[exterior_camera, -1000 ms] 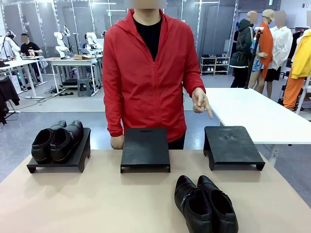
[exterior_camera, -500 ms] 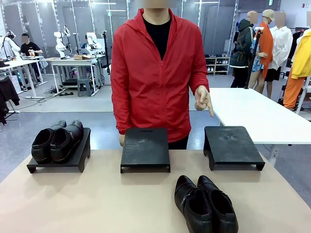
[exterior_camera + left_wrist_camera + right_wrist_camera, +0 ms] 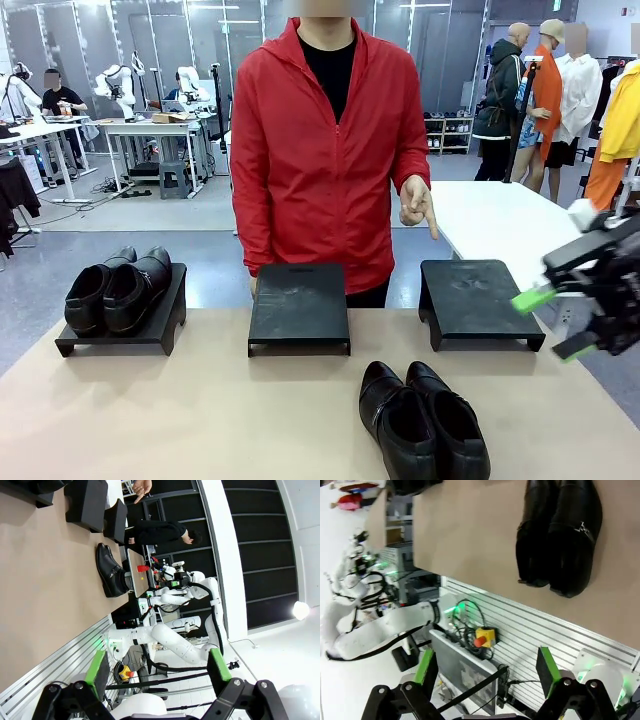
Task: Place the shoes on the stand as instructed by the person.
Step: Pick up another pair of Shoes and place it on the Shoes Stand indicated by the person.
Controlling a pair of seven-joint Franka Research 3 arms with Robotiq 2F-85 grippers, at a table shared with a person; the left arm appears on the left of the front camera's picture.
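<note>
Tan board forms the table [image 3: 200,420], which is flat and matte and carries three low black stands along its far edge. The left stand [image 3: 168,318] holds one pair of black shoes [image 3: 118,290], side by side with heels toward the camera. The middle stand [image 3: 299,305] and the right stand [image 3: 475,300] are bare. The second pair of black shoes [image 3: 425,420] lies on the table itself, near the front edge and right of centre, the two shoes touching. Behind is a workshop hall with grey floor, other benches and a white side table [image 3: 510,235]. The person [image 3: 325,150] in red stands behind the middle stand, one hand [image 3: 417,207] raised with fingers pointing down above the right stand. The right gripper [image 3: 555,322] hangs at the right edge, just beside the right stand, its green pads spread apart and empty. The left gripper [image 3: 157,667], seen from its wrist, is likewise spread wide with nothing between the pads. Compared with a second ago, the right gripper has come into the front view, the person has shifted slightly rightward, and both pairs of shoes are unmoved.
</note>
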